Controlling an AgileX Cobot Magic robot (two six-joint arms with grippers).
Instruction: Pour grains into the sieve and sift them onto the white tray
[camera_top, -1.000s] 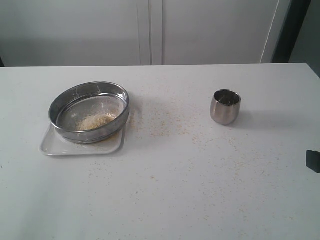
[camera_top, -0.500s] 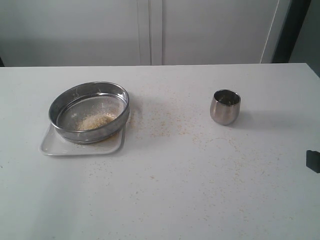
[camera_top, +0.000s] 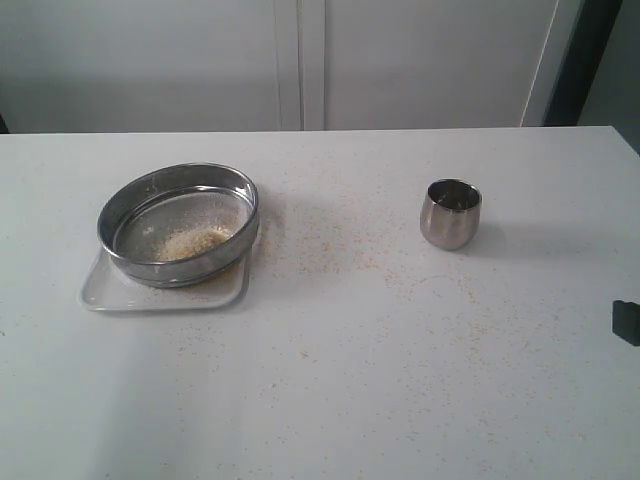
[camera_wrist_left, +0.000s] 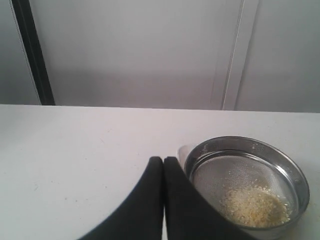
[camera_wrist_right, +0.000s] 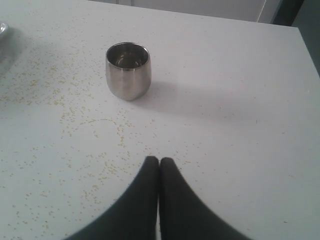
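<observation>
The grains (camera_top: 190, 243) lie as a small pale heap on the mesh of the sieve (camera_top: 172, 268), toward its near side, left of centre in the exterior view. The sieve rests on the white tray (camera_top: 108, 292) and covers most of it, so only the tray's near-left corner and front strip show. I judge it was set there so that whatever drops through the mesh lands on the tray and not on the desk (camera_top: 350, 400). Whether fine material has gathered underneath I cannot tell, since the sieve hides that.

A dusting of stray grains (camera_top: 322, 262) runs across the desk from the sieve toward the cup (camera_top: 450, 214). The cup stands upright right of centre, well apart from the sieve, and from the right wrist view it looks empty to me. I read that as the pouring being done and the cup set aside. The heap on the mesh would then be the coarser part that did not pass through.

My left gripper (camera_wrist_left: 163, 161) is pinched fully closed on nothing, high above the table and well back from the sieve. My right gripper (camera_wrist_right: 159, 161) is likewise closed and empty, facing the cup from well back. Only the tip of the right one shows in the exterior view.

Against the frames from a second and half a second ago I find no change. Sieve, tray, cup and heap sit exactly where they were, and the spill pattern is the same.
</observation>
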